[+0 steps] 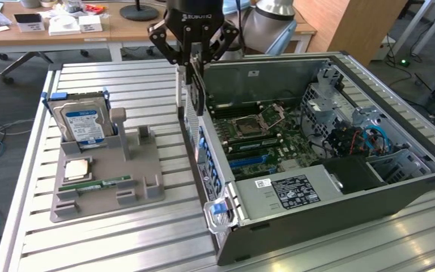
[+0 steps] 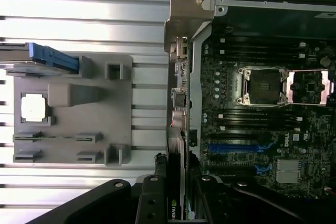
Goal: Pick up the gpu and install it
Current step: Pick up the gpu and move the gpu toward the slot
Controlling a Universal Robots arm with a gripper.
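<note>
Exterior view | my gripper clamped on the gpu, upright over the case edge | step: mid-install, unseated | seating likely demands alignment over the blue slot

The gpu hangs over the case edge nearest the holder.
</note>
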